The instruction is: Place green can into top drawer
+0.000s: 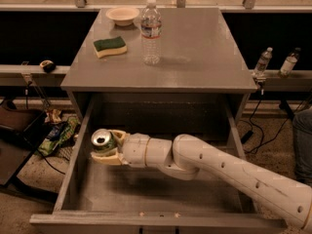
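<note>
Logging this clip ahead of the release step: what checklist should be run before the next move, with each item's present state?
1. Top drawer pulled open: ok.
2. Green can between the fingers of the pincer: ok.
3. Can inside the drawer's outline, close to its left wall: ok.
4. Can's base resting on the drawer bottom: cannot tell.
5. Water bottle, sponge and bowl on the tabletop, apart from the arm: ok.
</note>
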You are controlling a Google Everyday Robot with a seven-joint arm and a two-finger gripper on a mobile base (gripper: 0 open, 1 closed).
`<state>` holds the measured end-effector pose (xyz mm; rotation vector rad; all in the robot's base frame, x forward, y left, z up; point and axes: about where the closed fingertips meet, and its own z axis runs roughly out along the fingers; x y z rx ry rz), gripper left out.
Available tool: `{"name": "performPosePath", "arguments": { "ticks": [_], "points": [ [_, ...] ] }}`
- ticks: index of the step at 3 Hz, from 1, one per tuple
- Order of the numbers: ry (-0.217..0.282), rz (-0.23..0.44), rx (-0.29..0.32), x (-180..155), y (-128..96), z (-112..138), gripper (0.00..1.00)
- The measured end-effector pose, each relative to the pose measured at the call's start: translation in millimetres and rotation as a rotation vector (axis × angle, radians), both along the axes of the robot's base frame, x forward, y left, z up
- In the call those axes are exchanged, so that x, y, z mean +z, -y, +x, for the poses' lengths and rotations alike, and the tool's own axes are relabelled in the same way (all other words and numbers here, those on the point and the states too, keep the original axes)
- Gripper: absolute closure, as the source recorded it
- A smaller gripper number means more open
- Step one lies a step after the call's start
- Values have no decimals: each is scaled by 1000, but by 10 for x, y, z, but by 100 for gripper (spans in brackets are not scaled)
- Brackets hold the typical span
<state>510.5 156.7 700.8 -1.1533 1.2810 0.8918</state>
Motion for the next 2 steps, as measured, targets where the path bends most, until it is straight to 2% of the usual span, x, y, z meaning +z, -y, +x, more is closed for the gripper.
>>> {"name": "performPosePath", "arguments": {
  "ticks": [2],
  "points": [
    [0,0,0,0,-1,0,11]
  ]
}}
